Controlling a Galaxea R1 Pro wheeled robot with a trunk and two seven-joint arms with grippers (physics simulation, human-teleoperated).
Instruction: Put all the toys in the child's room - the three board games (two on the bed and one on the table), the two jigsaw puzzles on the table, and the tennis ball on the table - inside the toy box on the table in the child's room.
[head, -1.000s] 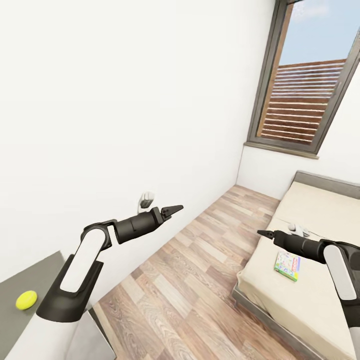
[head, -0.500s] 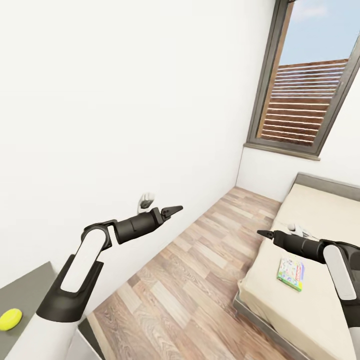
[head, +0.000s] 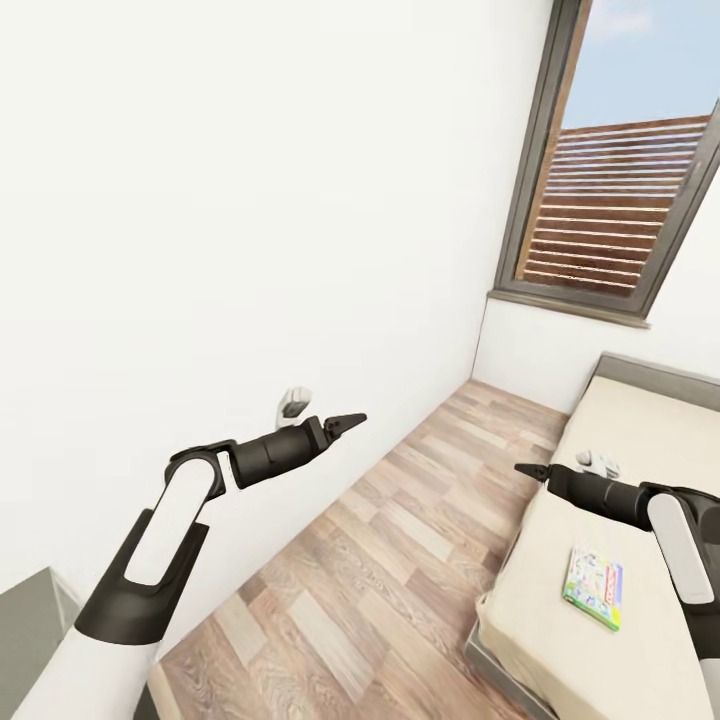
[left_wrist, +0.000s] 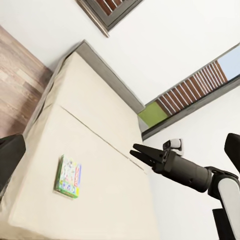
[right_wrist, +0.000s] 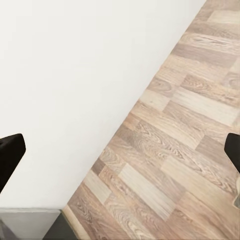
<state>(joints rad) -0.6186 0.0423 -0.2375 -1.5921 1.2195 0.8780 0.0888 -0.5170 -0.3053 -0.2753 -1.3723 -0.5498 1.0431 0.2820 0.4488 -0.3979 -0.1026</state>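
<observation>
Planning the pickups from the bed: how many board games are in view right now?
1. A single board game lies flat on the bed, near its floor-side edge, below the right gripper. More may lie on the bed beyond the picture's edge.

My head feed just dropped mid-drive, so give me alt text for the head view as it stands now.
A board game lies flat on the beige bed at lower right, beyond the right gripper. Both arms reach forward holding nothing, the left gripper near the white wall. Wood plank floor runs to a window.
</observation>
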